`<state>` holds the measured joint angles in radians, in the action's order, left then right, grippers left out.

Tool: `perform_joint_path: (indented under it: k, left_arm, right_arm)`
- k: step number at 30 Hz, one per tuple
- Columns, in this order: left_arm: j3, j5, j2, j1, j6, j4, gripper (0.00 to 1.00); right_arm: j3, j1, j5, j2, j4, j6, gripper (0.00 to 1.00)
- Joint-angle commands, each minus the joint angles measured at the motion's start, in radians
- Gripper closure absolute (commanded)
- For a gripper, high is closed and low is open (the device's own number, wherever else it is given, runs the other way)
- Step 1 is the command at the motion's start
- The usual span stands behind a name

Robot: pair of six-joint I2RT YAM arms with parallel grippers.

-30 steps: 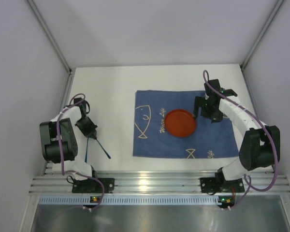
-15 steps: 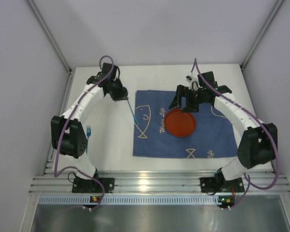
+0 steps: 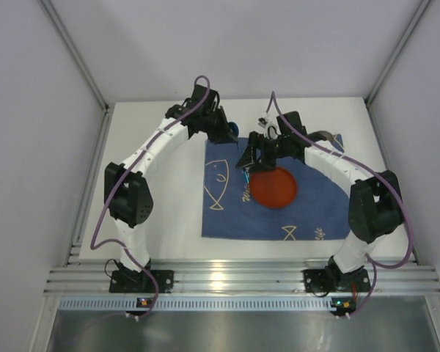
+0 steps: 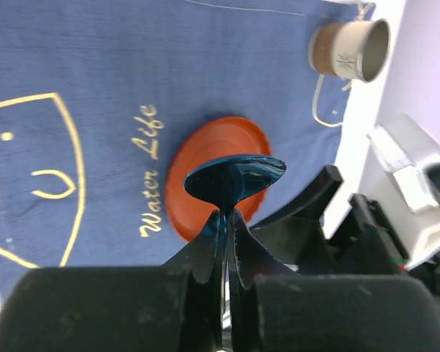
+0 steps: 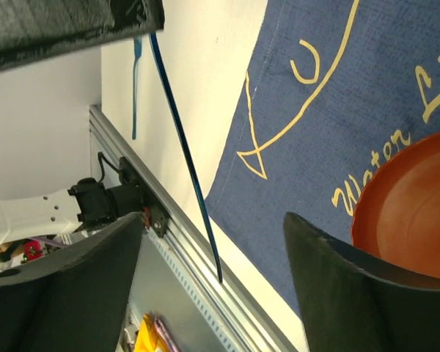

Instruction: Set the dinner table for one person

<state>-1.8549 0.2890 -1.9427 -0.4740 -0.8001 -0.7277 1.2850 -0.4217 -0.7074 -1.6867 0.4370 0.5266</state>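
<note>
My left fingers [image 4: 224,233] are clamped on a dark blue spoon [image 4: 235,178]. They pinch its neck just below the bowl. The bowl sticks out past the tips and the handle runs back through the slit between them. In the left wrist view the bowl shows in front of the red plate [image 3: 273,187].

My right fingers [image 5: 213,218] stand wide apart and hold nothing. In the right wrist view the thin handle of the spoon hangs in the gap between them and touches neither. The plate's rim shows just past the right-hand finger.

From above, both sets of fingers are close together over the far side of the blue mat [image 3: 308,213]. The left ones are at its far left, and the right ones are just beside the plate's far left rim.

The table [image 3: 169,216] is white and flat, with a ridged rail [image 3: 227,279] along its near edge where my arms are bolted. The mat lies on the table's centre and right. The plate rests on the mat near its middle. A tan cup [image 4: 348,50] sits at a far corner of the mat; I cannot tell whether it is upright. A pale blue utensil [image 5: 136,88] lies on the bare table, well apart from the mat.
</note>
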Motion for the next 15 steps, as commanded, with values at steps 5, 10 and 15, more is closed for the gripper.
perform_joint_path:
  k: [5, 10, 15]
  left_arm:
    - [-0.009, 0.084, 0.039, -0.021, -0.065, 0.145, 1.0]
    - [0.059, 0.085, 0.083, -0.021, -0.067, 0.215, 1.0]
    - [0.105, 0.011, 0.136, -0.02, 0.007, 0.153, 0.49]
  right_arm:
    - [0.002, -0.012, 0.013, -0.011, -0.081, 0.019, 0.79]
    - [-0.026, -0.002, 0.051, 0.002, -0.075, 0.01, 1.0]
    - [-0.036, 0.049, 0.104, 0.03, 0.005, -0.026, 1.0]
